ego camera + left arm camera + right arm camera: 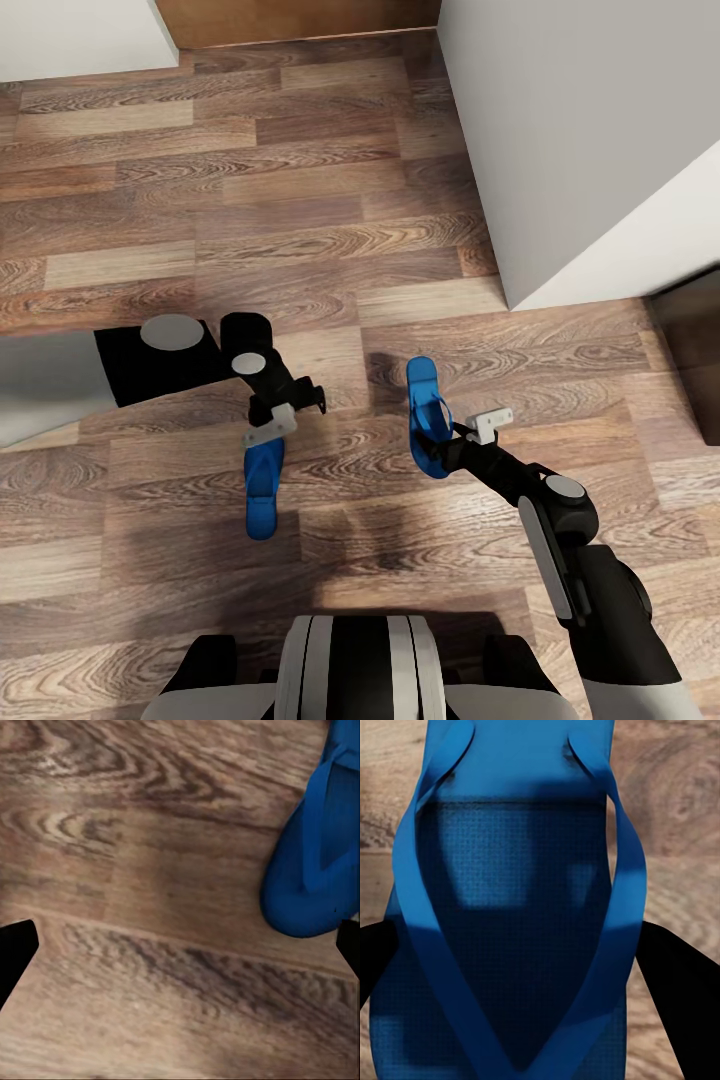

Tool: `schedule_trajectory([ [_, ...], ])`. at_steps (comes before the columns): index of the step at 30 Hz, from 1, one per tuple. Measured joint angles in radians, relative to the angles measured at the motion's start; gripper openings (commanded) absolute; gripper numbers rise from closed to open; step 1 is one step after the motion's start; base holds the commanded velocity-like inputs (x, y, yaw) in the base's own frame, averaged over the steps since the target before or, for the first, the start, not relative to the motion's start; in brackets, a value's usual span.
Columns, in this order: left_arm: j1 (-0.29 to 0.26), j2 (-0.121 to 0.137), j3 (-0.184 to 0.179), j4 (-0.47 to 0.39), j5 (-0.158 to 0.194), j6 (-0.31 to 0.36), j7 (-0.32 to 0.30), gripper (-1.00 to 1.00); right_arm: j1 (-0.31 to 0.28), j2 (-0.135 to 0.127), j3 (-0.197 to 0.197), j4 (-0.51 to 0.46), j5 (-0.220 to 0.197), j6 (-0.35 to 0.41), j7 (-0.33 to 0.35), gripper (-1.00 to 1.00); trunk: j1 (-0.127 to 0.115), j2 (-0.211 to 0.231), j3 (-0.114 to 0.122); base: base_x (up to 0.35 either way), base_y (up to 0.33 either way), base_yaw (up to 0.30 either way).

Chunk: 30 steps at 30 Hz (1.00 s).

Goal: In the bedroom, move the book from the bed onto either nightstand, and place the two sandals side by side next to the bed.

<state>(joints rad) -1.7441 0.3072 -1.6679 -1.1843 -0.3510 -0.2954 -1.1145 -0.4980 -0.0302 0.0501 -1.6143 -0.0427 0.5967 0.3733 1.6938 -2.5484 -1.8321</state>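
Two bright blue sandals are on or near the wood-plank floor. My left gripper (pixel 290 412) hovers open just beyond the toe end of the left sandal (pixel 264 490). In the left wrist view that sandal (pixel 322 847) lies off to one side of the open gripper (pixel 180 945), by one fingertip (pixel 15 952), with bare floor between the fingers. My right gripper (pixel 462 432) straddles the right sandal (pixel 426 400). In the right wrist view its dark fingers (pixel 679 990) press both edges of the sandal (pixel 517 870), straps up. The book, bed and nightstand are out of view.
A white wall corner (pixel 590 150) juts in at the right, with a dark brown piece (pixel 692 350) beyond it at the right edge. Another white wall (pixel 80 35) and a wooden panel (pixel 300 18) stand at the far side. Plank floor (pixel 300 230) stretches ahead.
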Motion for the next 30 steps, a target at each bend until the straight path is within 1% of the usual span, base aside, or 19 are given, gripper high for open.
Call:
schedule_trajectory([
  [4, 0.005, -0.017, -0.004, 0.038, -0.043, 0.000, 0.009, 1.00, 0.000, 0.000, 0.000, 0.000, 0.000, 0.000, 0.000, -1.00, 0.000, 0.000, 0.000, 0.000, 0.000, 0.000],
  [5, 0.005, -0.017, -0.004, 0.039, -0.043, 0.000, 0.009, 1.00, 0.000, 0.000, 0.000, 0.000, 0.000, 0.000, 0.000, -1.00, 0.000, 0.000, 0.000, 0.000, 0.000, 0.000],
  [10, 0.016, -0.045, -0.005, 0.072, -0.109, -0.002, 0.053, 1.00, 0.000, 0.000, 0.000, 0.000, 0.000, 0.000, 0.001, -1.00, 0.000, 0.000, 0.000, 0.000, 0.000, 0.000],
  [12, 0.022, -0.053, -0.006, 0.081, -0.129, -0.003, 0.068, 1.00, -0.001, 0.000, -0.001, 0.000, 0.000, 0.000, 0.001, -1.00, 0.000, 0.000, 0.000, 0.000, 0.000, 0.000],
  [14, 0.030, -0.057, -0.009, 0.085, -0.139, -0.006, 0.077, 1.00, -0.001, 0.000, -0.001, 0.000, 0.000, 0.000, 0.001, -1.00, 0.000, 0.000, 0.000, 0.000, 0.000, 0.000],
  [21, 0.050, -0.061, -0.012, 0.098, -0.147, -0.011, 0.081, 1.00, -0.001, 0.000, -0.001, 0.000, 0.000, 0.000, 0.001, -1.00, 0.000, 0.000, 0.000, 0.000, 0.000, 0.000],
  [25, 0.061, -0.062, -0.014, 0.103, -0.145, -0.012, 0.078, 1.00, 0.000, 0.000, -0.001, 0.000, 0.000, 0.000, 0.001, -1.00, 0.000, 0.000, 0.000, 0.000, 0.000, 0.000],
  [27, 0.062, -0.062, -0.020, 0.103, -0.143, -0.013, 0.074, 1.00, 0.000, 0.000, -0.001, 0.000, 0.000, 0.000, 0.001, -1.00, 0.000, 0.000, 0.000, 0.000, 0.000, 0.000],
  [30, 0.060, -0.062, -0.041, 0.103, -0.141, -0.015, 0.066, 1.00, 0.000, 0.000, -0.002, 0.000, 0.000, 0.000, 0.001, -1.00, 0.000, 0.000, 0.000, 0.000, 0.000, 0.000],
])
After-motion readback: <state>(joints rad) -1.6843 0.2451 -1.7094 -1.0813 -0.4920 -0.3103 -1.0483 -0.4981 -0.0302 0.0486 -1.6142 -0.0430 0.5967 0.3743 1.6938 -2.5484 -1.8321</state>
